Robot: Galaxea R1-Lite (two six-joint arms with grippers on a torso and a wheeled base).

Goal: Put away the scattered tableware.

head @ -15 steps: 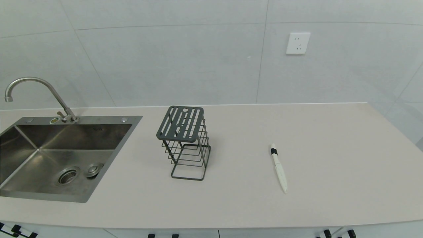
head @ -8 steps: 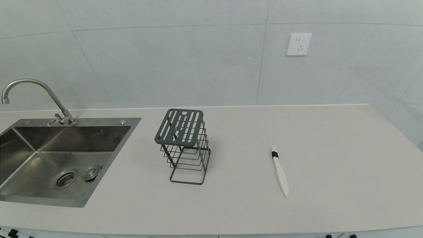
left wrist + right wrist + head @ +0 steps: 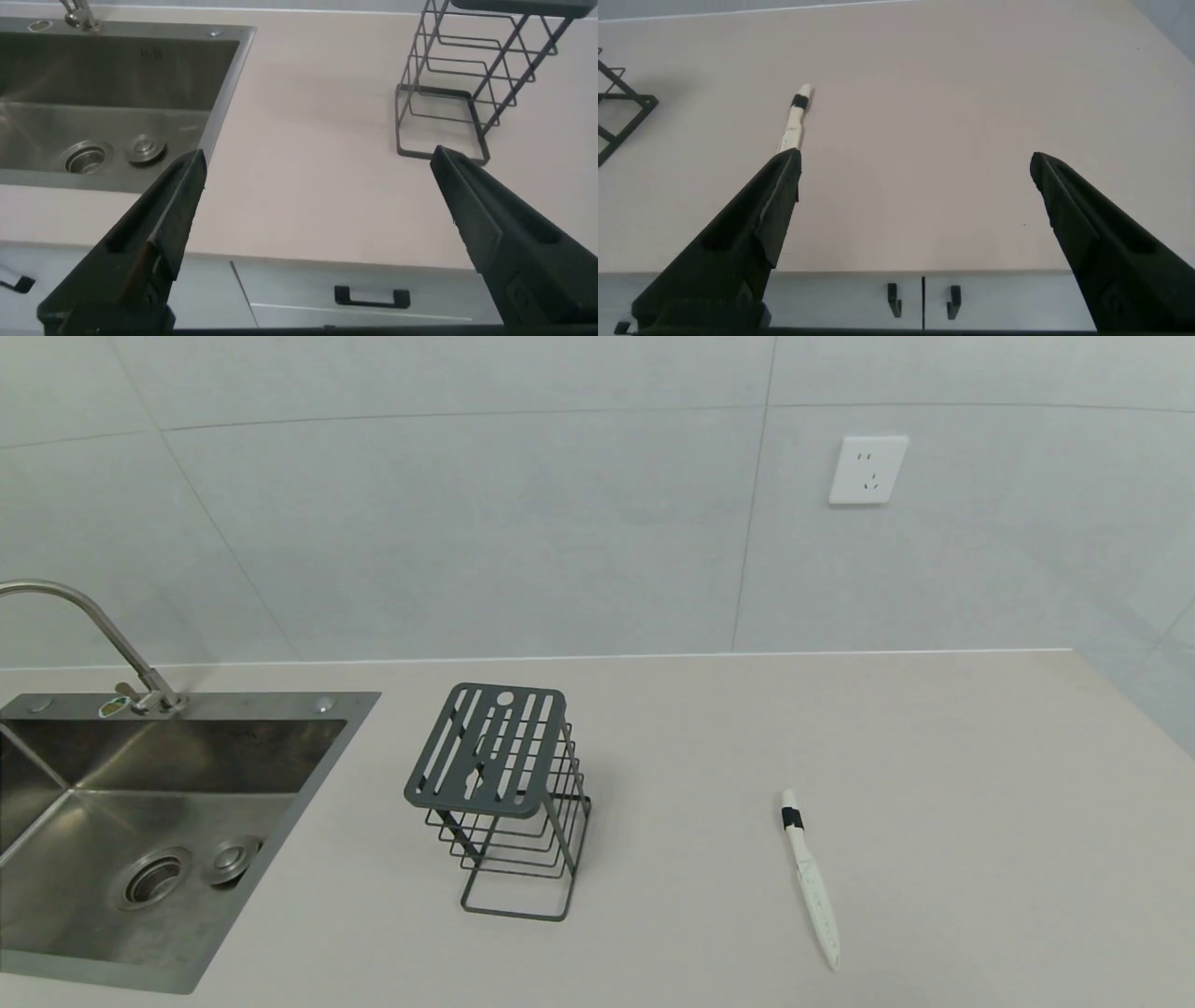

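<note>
A white knife [image 3: 810, 882] with a black band near its handle end lies flat on the beige counter [image 3: 971, 821], right of centre. A dark grey wire cutlery rack [image 3: 499, 793] with a slotted top stands upright at mid-counter, to the knife's left. My right gripper [image 3: 915, 159] is open and hovers off the counter's front edge, with the knife [image 3: 794, 121] ahead of it and nothing between its fingers. My left gripper [image 3: 318, 157] is also open in front of the counter, short of the rack's base [image 3: 441, 91].
A steel sink [image 3: 187, 705] with a curved faucet [image 3: 84, 616] is set into the counter at the left, and its basin [image 3: 103, 103] lies ahead of the left gripper. A wall socket [image 3: 868, 469] sits high on the tiled wall. Drawer handles [image 3: 371, 299] line the cabinet front.
The whole head view has shifted, so the camera moved; rack, knife and sink now sit lower in the picture. The things themselves have not moved on the counter.
</note>
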